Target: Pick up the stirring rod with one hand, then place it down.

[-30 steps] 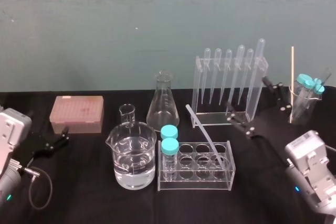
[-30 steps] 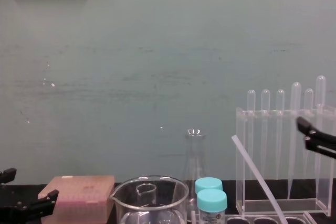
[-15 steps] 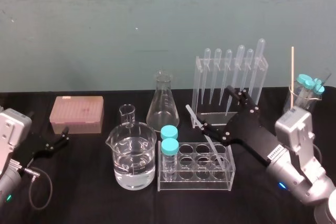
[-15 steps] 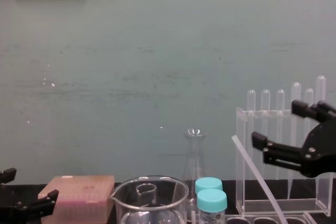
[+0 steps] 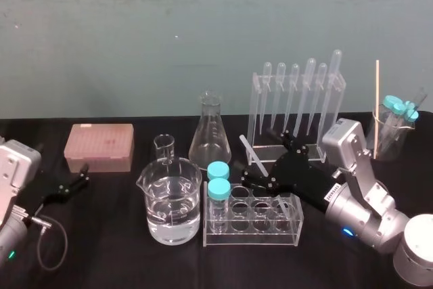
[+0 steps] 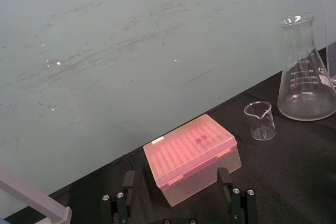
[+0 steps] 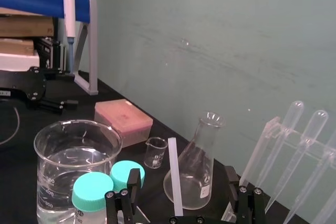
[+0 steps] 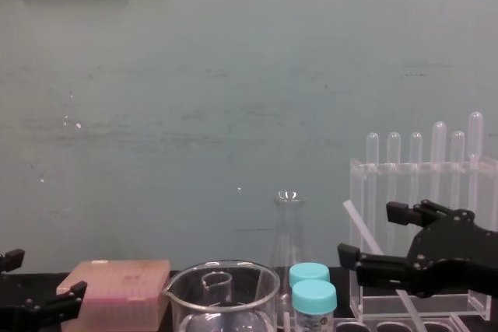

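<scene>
Over the clear test-tube rack [image 5: 285, 233] at the middle of the table, the right gripper [image 5: 264, 158] is held with its jaws apart, one on each side of the stirring rod [image 5: 251, 151]; no contact can be made out. The left gripper [image 5: 82, 175] is parked at the left edge beside the pink box [image 5: 99, 145], jaws likewise apart.

If the jaws are closed off-centre, the rod could be pushed sideways and the light rack levered or dragged. Such a smooth, thin rod could also pivot or slip if it is gripped weakly. The pipette stand [image 5: 256, 99] just behind could be struck during the lift.

The rod is seen as long, thin and straight, translucent whitish, of even thickness with a blunt top. It is stood in the rack, tilted up toward the conical flask [image 5: 209, 137].
</scene>
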